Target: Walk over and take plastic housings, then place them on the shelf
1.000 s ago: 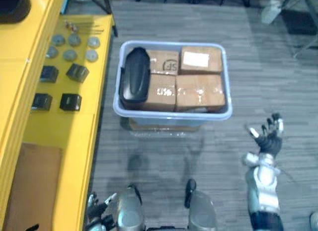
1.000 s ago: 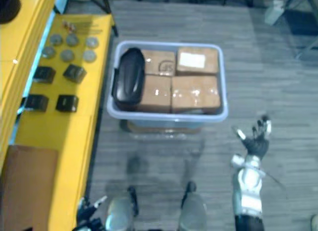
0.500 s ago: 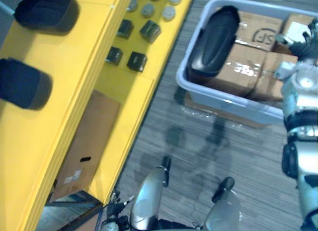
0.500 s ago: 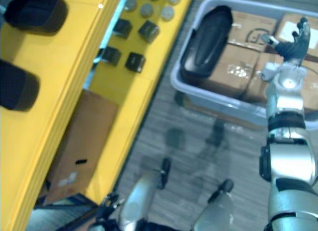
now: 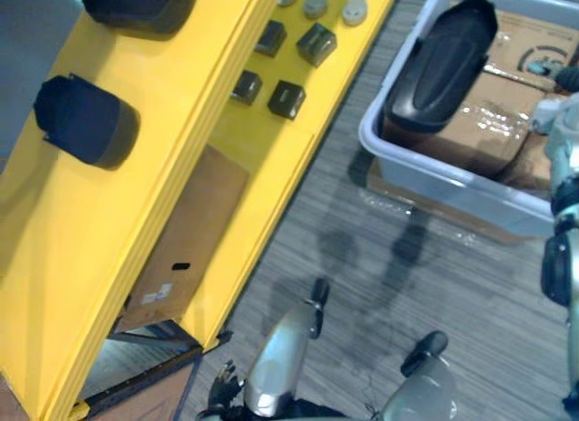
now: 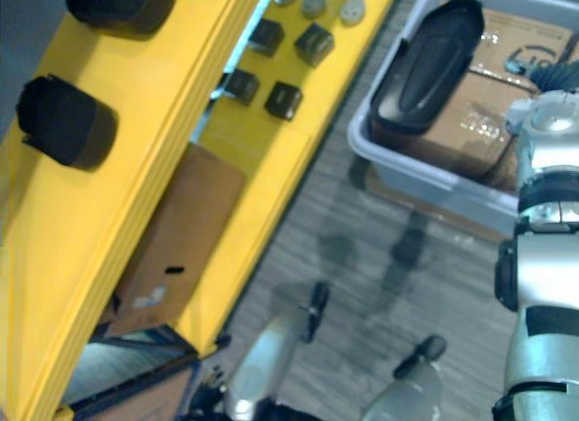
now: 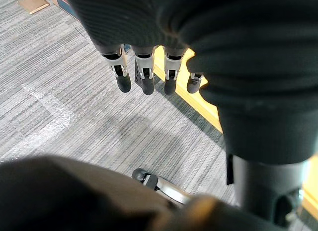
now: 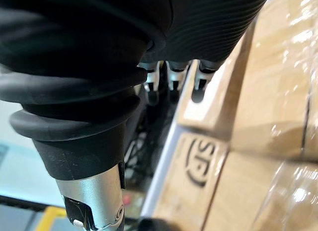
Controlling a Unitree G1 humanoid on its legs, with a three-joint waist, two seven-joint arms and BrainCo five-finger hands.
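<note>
1. On the grey carpeted floor [image 5: 362, 285] at far right, a pale bin [image 5: 434, 172]; inside it, brown boxes [image 5: 493, 122] packed side by side under glossy film.
2. On top of the boxes, lengthwise along the bin's left wall, one black housing [image 5: 443, 63], long and rounded; held by neither robot hand.
3. Along the left, a yellow shelf [image 5: 181, 167]; on its top level two more black housings, one nearer [image 5: 86, 122] and one farther [image 5: 136, 4], well apart from each other.
4. On the shelf's lower level, small black blocks [image 5: 287, 100] set in pairs, with grey discs [image 5: 315, 4] just beyond them at the far end; nearer, a flat cardboard carton [image 5: 185, 235] lying on the same level.
5. Right robot hand [image 6: 554, 77] at the right edge, over the boxes in the bin, right of the housing and apart from it; in the right wrist view, fingers [image 8: 174, 82] loosely extended and holding nothing, tips close to a box edge; touching it or not, cannot tell.
6. Left robot hand [image 7: 144, 77] low at near left, above the floor and just beside the shelf's yellow edge; fingers straight, side by side, pointing down, wide and empty.
</note>
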